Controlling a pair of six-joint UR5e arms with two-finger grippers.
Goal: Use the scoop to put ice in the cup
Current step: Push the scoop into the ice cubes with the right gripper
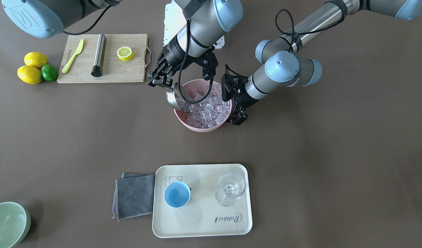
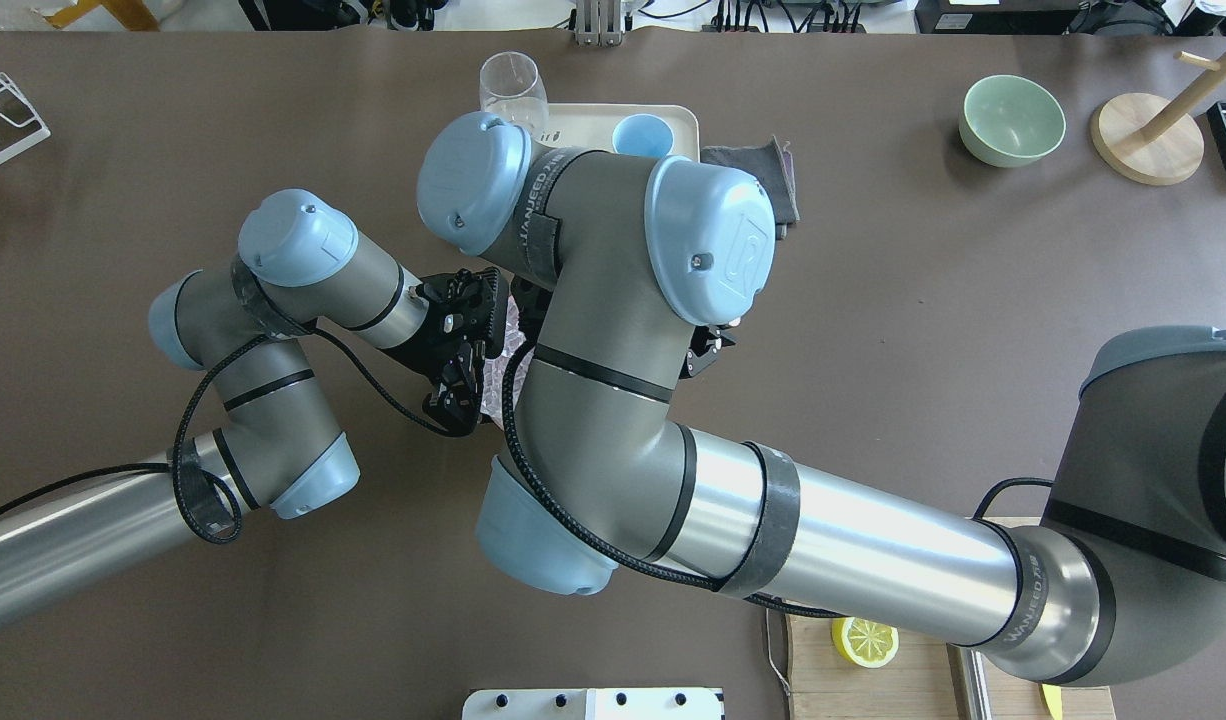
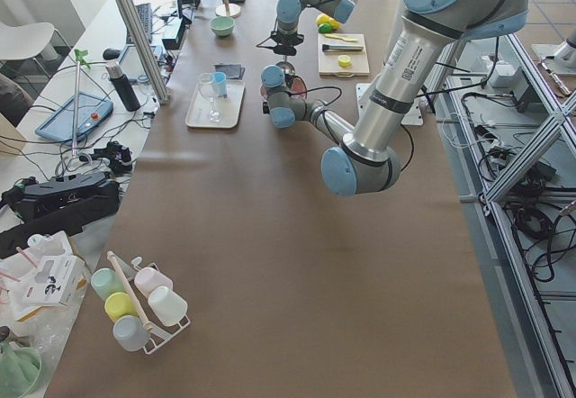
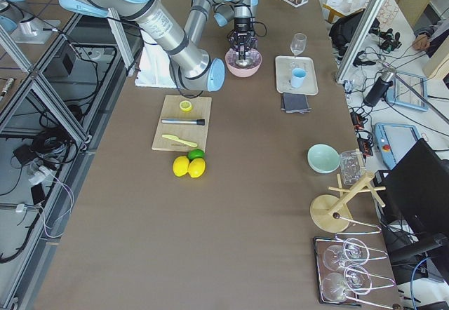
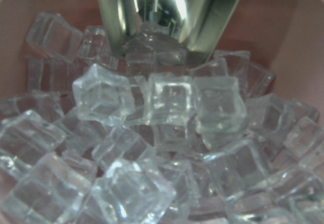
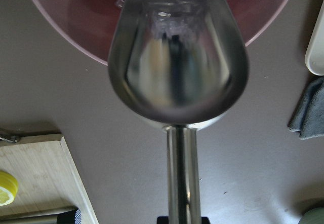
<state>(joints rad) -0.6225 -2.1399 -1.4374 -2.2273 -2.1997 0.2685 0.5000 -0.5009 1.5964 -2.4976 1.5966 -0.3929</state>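
Now right jaws clamp the scoop (image 1: 175,99) handle, trough angled down into ice (image 1: 211,109); left jaws unclear.

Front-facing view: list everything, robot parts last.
Round pink bowl: one, centre.
Clear ice cubes: many, in that bowl.
Shiny steel scoop: one, mouth in ice.
Cream tray: one, operators' side.
Light-blue cup: one, on tray.
Clear stemmed glass: one, on tray.
Grey cloth: one, beside tray.
Pale green bowl: one, corner.
Bamboo board: one, carrying yellow knife, steel rod, lemon half.
Lemons: two, yellow, beside board.
Lime: one, green, beside lemons.
Right gripper: shut on scoop.
Left gripper: at bowl rim, opening unclear.
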